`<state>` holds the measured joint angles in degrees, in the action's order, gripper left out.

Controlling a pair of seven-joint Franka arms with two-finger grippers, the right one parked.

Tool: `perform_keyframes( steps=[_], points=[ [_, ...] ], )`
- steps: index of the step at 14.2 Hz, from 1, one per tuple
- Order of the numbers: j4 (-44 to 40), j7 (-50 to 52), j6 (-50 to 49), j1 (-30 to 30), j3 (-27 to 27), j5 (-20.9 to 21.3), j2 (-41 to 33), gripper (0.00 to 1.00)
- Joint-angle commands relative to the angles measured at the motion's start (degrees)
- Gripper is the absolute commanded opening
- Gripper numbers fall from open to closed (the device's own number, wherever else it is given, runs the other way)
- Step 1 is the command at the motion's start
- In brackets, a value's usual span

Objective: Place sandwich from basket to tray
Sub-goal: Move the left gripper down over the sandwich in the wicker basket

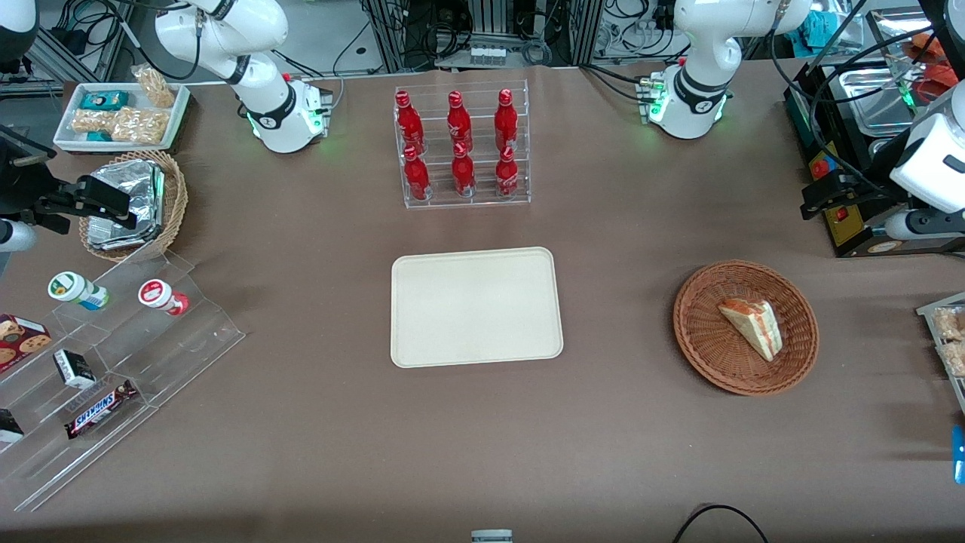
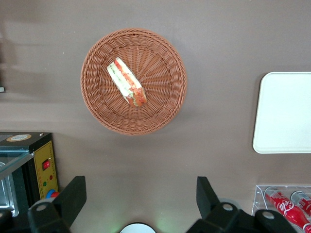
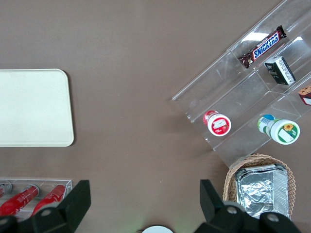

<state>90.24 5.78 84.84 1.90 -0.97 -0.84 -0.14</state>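
Note:
The sandwich (image 1: 750, 326) (image 2: 126, 82), a wrapped white wedge with red and pale layers, lies in the shallow reddish-brown basket (image 1: 690, 317) (image 2: 165, 107). The cream tray (image 1: 475, 305) (image 2: 286, 111) (image 3: 34, 107) sits bare at the table's middle, a good gap from the basket. My left gripper (image 1: 818, 197) (image 2: 140, 194) hovers high above the table, farther from the front camera than the basket and toward the working arm's end. It is open, with only brown tabletop between its black fingers (image 2: 73, 194).
A clear rack of red bottles (image 1: 461, 147) (image 2: 284, 204) stands farther back than the tray. A black box with a yellow panel (image 1: 844, 219) (image 2: 41, 165) sits close to my gripper. A stepped acrylic shelf (image 1: 113, 354) and a tan foil-packet basket (image 1: 136, 204) lie toward the parked arm's end.

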Motion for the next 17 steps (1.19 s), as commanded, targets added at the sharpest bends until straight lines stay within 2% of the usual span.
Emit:
perform_keyframes(
  steps=[1, 3, 6, 8, 11, 14, 17],
  points=[
    [1.7, 0.4, -0.4, -0.5, 0.0, 0.7, 0.7, 1.0],
    [4.3, 0.3, 1.8, -2.3, -0.1, 0.7, 1.9, 1.0],
    [11.1, 0.1, 11.8, -2.4, 0.0, 0.9, 3.9, 1.0],
    [16.9, 0.1, 19.6, -2.7, 0.0, 2.8, 4.3, 1.0],
    [27.0, 0.1, 34.4, -3.8, 0.0, 2.9, 4.9, 1.0],
    [33.3, 0.7, 46.0, -5.2, -0.1, 2.8, 6.5, 1.0],
    [35.8, 10.4, 52.2, -6.3, -0.1, 1.7, 9.0, 1.0]
  ],
)
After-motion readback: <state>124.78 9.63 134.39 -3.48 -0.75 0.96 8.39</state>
